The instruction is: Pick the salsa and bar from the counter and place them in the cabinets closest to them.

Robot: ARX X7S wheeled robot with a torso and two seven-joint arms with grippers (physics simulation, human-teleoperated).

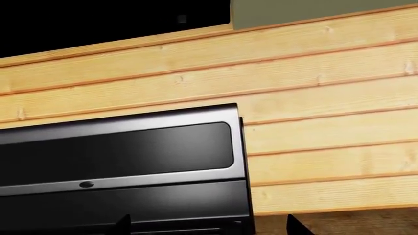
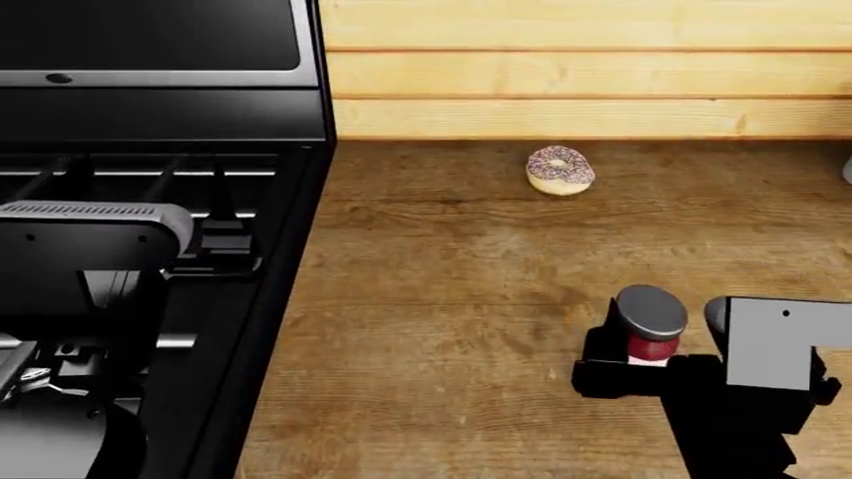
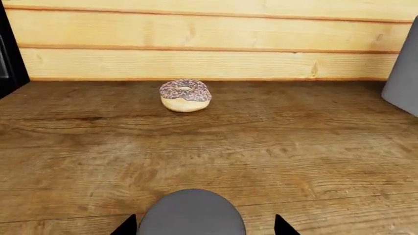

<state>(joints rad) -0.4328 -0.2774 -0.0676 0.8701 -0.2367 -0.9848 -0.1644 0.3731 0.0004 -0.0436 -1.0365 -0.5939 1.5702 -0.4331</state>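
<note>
On my head camera the wood-grain counter (image 2: 453, 299) fills most of the view, running back to a pale plank wall (image 2: 586, 70). The black gas stove (image 2: 147, 130) sits along its left side, my left arm (image 2: 80, 299) hanging over the burners; I cannot tell how its claw stands. My right gripper (image 2: 639, 364) is down at the counter's near side with a finger on either side of the salsa (image 2: 649, 324), which stands upright, grey lid up. The sprinkled doughnut (image 2: 561, 171) lies well apart, near the wall.
</note>
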